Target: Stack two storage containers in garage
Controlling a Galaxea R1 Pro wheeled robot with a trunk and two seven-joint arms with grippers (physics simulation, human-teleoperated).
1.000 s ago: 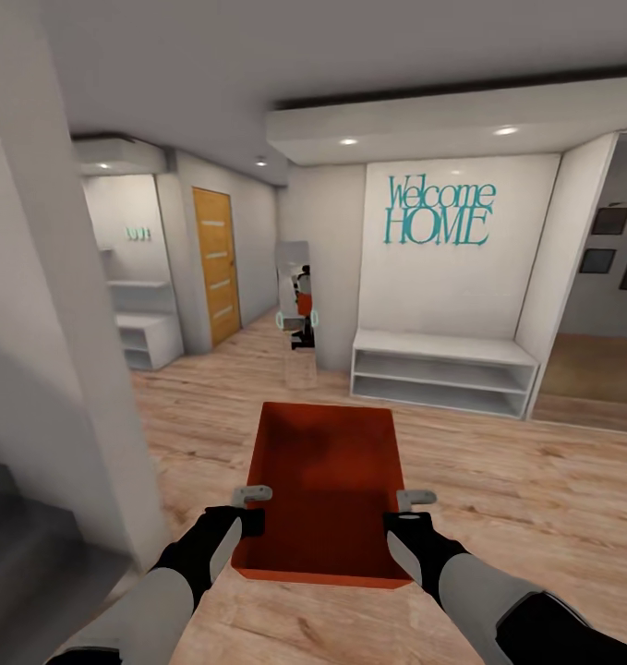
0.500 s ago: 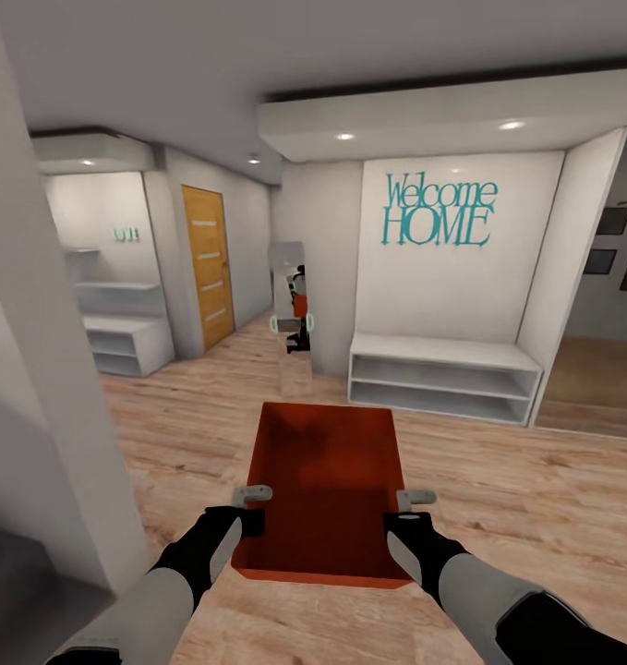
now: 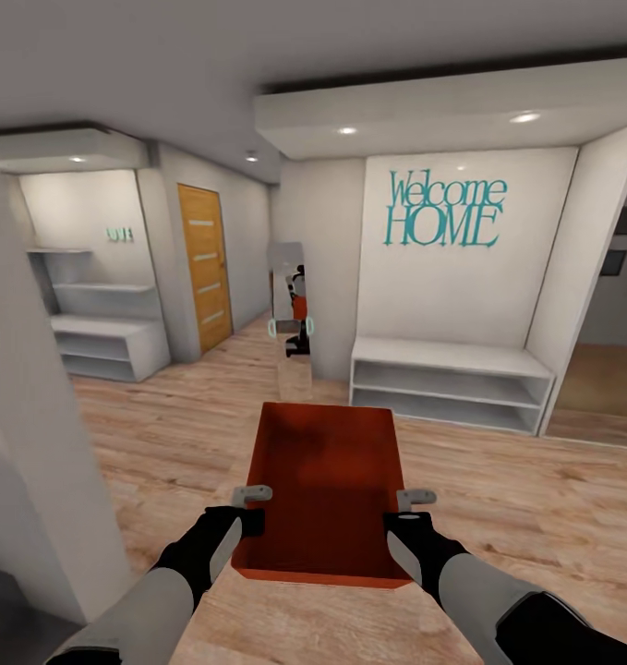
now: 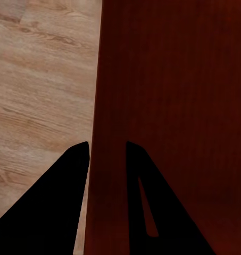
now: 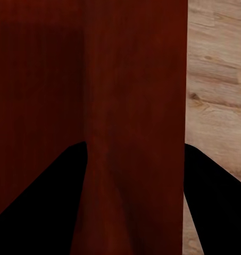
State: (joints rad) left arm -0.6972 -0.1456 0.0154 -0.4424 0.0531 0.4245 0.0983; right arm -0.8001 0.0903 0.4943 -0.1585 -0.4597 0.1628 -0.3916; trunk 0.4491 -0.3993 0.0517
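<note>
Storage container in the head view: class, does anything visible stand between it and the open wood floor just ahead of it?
Nothing visible does. The storage container is held by the left gripper and right gripper, with bare wood floor ahead up to the mirror and white bench.

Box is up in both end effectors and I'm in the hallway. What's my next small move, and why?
Probably keep rolling forward with both grips unchanged: the orange-red open-topped box is clamped by the left end effector and the right end effector, light wood plank floor lies underneath, so this is not the garage.
</note>
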